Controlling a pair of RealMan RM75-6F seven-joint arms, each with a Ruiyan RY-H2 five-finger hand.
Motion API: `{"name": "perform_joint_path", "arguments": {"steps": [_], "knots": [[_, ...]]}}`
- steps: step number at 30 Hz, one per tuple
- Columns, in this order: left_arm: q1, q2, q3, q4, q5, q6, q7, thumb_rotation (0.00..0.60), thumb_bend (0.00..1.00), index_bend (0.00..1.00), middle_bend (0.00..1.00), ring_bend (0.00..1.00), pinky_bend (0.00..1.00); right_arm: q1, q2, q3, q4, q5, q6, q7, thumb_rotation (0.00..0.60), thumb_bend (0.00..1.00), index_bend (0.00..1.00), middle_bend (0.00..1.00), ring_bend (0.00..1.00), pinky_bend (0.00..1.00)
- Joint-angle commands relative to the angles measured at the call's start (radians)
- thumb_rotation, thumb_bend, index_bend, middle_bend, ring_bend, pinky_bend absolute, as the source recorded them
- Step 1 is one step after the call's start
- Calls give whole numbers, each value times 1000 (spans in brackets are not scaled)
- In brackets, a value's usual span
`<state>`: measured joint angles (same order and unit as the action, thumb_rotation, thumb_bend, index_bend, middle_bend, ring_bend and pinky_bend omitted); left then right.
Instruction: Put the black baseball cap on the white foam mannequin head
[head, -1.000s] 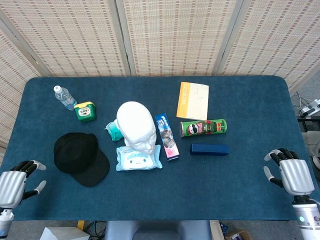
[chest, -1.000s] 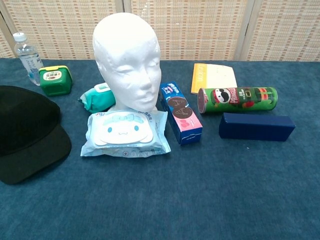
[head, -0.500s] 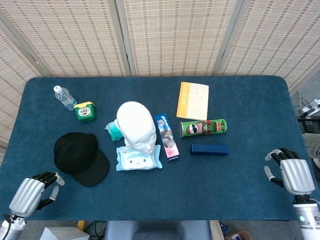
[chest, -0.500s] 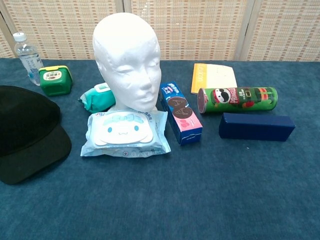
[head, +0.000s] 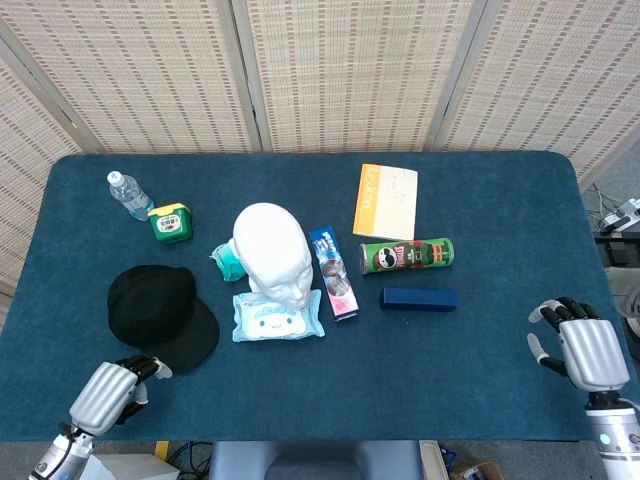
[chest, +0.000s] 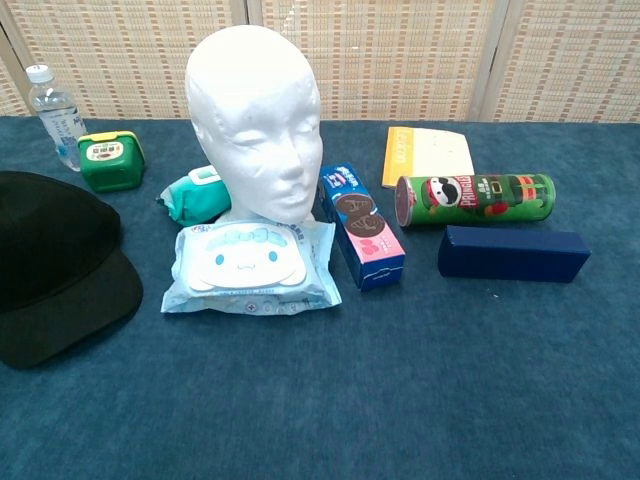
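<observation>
The black fabric baseball cap (head: 161, 316) lies flat on the blue table (head: 480, 200), left of the upright white foam mannequin head (head: 273, 253). My left hand (head: 112, 391) hovers near the cap's brim, fingers loosely curled, holding nothing; my right hand (head: 578, 350) hovers apart at the table's far right edge, fingers spread, empty.

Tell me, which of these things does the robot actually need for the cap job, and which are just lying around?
Needed: black baseball cap, white foam mannequin head.

Lying about: water bottle, green box, wet wipes pack, cookie box, Pringles can, dark blue box, yellow book.
</observation>
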<state>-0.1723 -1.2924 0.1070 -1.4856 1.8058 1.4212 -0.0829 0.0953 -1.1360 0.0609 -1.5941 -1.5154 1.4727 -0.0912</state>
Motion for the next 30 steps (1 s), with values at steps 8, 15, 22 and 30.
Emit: {"name": "perform_joint_path", "arguments": {"steps": [8, 15, 22, 30], "knots": [[-41, -44, -36, -7, -81, -90, 124, 600, 996, 379, 422, 369, 517, 0, 7, -1, 2, -4, 0, 22, 600, 369, 455, 404, 284, 332], [-49, -56, -61, -9, -150, -121, 187, 600, 997, 369, 401, 354, 488, 2, 9, 0, 2, -1, -4, 24, 600, 369, 455, 404, 285, 332], [-64, -63, -85, 30, -197, -140, 205, 600, 996, 368, 391, 346, 465, 3, 8, -1, 1, 1, -8, 16, 600, 369, 455, 404, 285, 332], [-73, -62, -115, 72, -256, -147, 231, 600, 997, 368, 388, 343, 449, 4, 8, -1, 0, 3, -9, 13, 600, 369, 455, 404, 284, 332]]}}
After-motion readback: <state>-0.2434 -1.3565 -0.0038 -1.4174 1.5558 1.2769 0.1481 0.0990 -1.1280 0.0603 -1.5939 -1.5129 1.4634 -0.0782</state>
